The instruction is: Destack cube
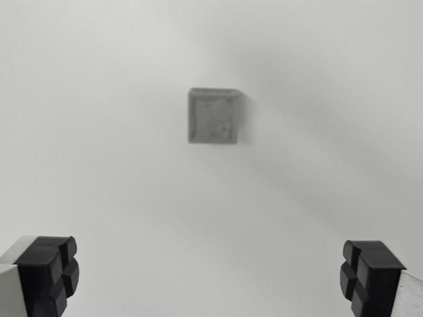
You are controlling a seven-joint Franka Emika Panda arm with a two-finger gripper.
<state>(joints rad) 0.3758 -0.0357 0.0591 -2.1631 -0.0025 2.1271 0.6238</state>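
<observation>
**Above centre of wrist view: grey cube, gripper spread wide**

On the white surface (99,165) sits a blurred grey cube (213,125), square face up, edges parallel to frame, no long axis. Gripper (210,274) fingers released, well apart, grasping nothing.

a plain pale grey surface (99,165) fills the view. it is matte, unmarked and softly blurred.

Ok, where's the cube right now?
In the wrist view the cube sits on the white surface, just above centre, well clear of the open gripper with fingertips at the bottom corners.
</observation>
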